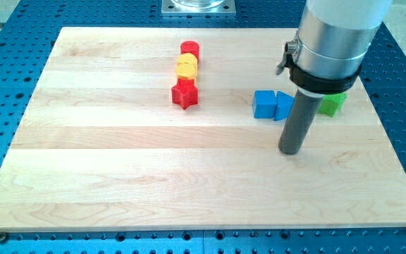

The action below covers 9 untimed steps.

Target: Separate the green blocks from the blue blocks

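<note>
Nearest the camera, my tip (290,151) rests on the wooden surface (154,183), right of centre, just below the two touching blue blocks (273,104). Green block (332,104) peeks out right of the rod, near the blues. No gripper fitted. Upper centre: red cylinder (189,49), two yellow blocks (186,67), red star (185,94) in a column.

Pretty plain setup - a light wooden board (154,176) made of glued planks sits on a blue perforated metal table (5,243). At the board's top edge there's a silver metal plate (198,7) - lighting is even and bright.
</note>
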Each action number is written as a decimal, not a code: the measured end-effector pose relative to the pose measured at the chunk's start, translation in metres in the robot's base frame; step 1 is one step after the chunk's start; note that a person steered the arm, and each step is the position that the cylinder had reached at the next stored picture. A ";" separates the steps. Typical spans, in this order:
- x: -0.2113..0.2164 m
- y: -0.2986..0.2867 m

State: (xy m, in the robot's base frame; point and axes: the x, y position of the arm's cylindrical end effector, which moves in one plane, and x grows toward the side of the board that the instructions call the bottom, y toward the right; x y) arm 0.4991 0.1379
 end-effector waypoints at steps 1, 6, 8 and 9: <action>-0.040 0.003; -0.110 0.053; -0.089 0.049; -0.085 0.048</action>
State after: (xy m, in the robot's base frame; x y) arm 0.4136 0.1857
